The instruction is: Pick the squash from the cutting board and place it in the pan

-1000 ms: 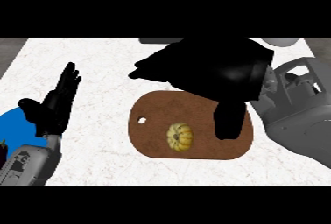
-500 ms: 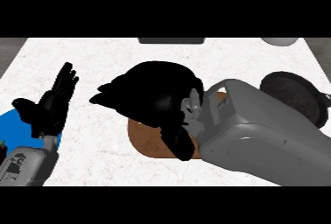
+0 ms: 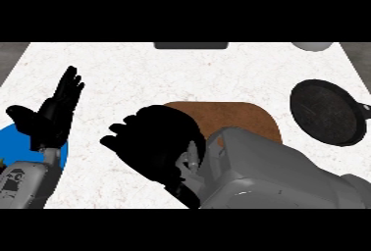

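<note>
Overhead, counted: one cutting board, one pan, two hands.
Squash: not visible; nothing shows where it lies or whether it is held.
Right hand: fingers curled, over the board's left part, hiding it; what it encloses cannot be told.
Right forearm: covers the board's lower part.
Left hand: fingers straight, resting at left, above a blue plate.
Pan: right of board, apart.
Top edge: dark object and grey round thing, both cut off.
</note>
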Robot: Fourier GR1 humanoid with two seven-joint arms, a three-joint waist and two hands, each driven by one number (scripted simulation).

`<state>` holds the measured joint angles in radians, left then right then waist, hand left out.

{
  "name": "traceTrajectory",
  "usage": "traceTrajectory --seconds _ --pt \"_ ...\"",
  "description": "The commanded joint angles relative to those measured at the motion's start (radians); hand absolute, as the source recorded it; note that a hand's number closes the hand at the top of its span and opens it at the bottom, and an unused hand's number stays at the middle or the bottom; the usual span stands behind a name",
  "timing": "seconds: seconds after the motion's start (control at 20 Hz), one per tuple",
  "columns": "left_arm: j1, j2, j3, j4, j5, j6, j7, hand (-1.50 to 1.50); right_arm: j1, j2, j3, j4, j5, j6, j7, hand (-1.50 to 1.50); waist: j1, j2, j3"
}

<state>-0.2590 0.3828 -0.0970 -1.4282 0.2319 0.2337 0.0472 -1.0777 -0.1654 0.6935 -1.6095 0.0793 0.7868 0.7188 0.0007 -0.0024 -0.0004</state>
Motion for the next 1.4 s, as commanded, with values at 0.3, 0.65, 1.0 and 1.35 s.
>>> traceTrajectory --seconds 0.3,0.65,1.0,1.35 --pt "-0.005 -0.054 0.005 -0.01 -0.046 0.01 0.017 0.0 0.111 -0.014 0.018 0.012 0.224 0.049 -0.03 -1.5 -0.001 0.002 0.0" --pt "0.029 -0.048 0.03 -0.029 -0.054 -0.041 -0.008 0.0 0.159 0.023 0.056 0.156 0.349 0.051 -0.161 -1.5 0.009 0.004 0.0" --pt "0.017 -0.017 0.101 -0.011 -0.037 -0.091 0.014 0.0 0.22 -0.033 0.031 0.095 0.402 0.152 -0.237 -1.5 0.002 0.003 0.0" --pt "0.087 -0.055 0.075 -0.093 -0.075 -0.079 0.012 0.0 0.182 0.057 0.088 0.234 0.543 0.133 -0.257 -1.5 0.014 0.003 0.0"
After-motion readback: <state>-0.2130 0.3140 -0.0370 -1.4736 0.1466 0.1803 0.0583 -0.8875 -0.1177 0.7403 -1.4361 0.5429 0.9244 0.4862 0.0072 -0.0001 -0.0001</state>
